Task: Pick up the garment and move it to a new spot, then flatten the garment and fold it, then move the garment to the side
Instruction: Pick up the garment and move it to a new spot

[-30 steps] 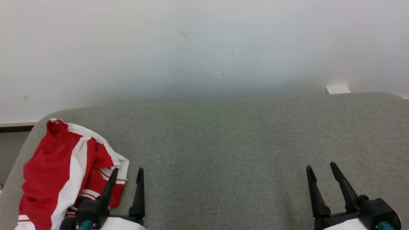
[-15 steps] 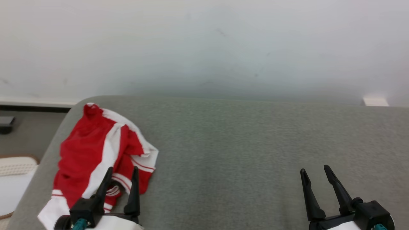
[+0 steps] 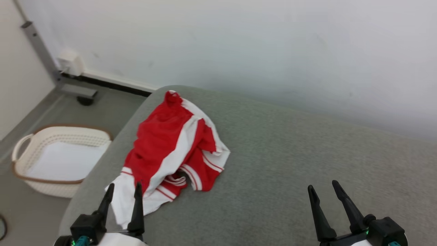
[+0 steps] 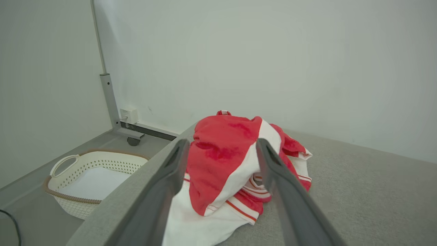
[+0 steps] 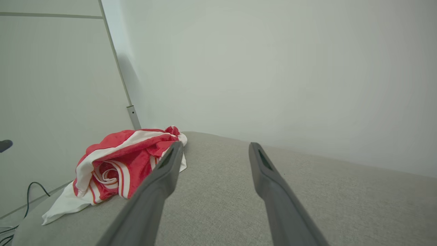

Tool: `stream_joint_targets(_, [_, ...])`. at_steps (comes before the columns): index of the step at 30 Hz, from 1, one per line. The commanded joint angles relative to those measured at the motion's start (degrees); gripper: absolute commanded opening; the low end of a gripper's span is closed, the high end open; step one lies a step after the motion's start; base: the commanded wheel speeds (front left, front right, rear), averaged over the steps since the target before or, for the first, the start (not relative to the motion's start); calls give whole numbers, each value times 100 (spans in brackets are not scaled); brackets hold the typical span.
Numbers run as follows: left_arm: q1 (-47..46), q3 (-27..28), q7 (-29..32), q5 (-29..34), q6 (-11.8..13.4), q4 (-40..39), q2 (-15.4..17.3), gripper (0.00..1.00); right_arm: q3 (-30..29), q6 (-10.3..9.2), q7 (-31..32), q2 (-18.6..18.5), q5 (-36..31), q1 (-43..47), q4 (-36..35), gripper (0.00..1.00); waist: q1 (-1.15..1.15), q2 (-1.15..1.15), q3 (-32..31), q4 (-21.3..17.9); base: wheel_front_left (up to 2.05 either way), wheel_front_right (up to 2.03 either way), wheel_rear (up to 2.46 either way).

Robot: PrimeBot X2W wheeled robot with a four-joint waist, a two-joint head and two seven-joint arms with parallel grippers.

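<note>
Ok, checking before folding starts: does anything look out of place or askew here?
The red and white garment lies crumpled in a heap at the left end of the grey cushioned surface, its white corner near the edge. Nothing else stands out.

The garment (image 3: 164,150) lies bunched, so its underside and true shape are hidden, and a finger of the left pincer (image 3: 124,186) covers part of its near white edge. In the head view the bottom edge cuts off that pincer and the right pincer (image 3: 323,185) behind the fingers. The tabletop (image 3: 290,153) hides the basket's (image 3: 51,188) near right corner. A dark stub (image 5: 4,145) at the left edge of the right wrist view is too cropped to tell.
</note>
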Motion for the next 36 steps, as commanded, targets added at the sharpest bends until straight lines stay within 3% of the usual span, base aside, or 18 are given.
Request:
stream_joint_targets(1, [29, 21, -4, 72, -5, 26, 30, 100, 19, -10, 0, -7, 31, 26, 12, 100, 0, 0, -4, 330, 0, 0, 0])
stream_joint_targets(11, [16, 95, -4, 64, -72, 160, 29, 100, 75, -10, -1, -6, 112, 19, 31, 100, 0, 0, -87, 717, 0, 0, 0])
stream_joint_targets(20, [-321, 54, 32, -85, -237, 459, 110, 100, 54, -10, 0, -6, 140, -50, -6, 100, 0, 0, -64, 563, 0, 0, 0])
stream_joint_targets(30, [-1568, -150, 1041, -516, -448, 553, 488, 100, 35, -10, 0, -7, 135, -180, -23, 100, 0, 0, 120, 103, 0, 0, 0])
stream_joint_targets(36, [-2442, -354, 2240, -992, -488, 912, 878, 100, 62, -10, 1, -6, 161, -295, 8, 100, 0, 0, 233, -442, 0, 0, 0])
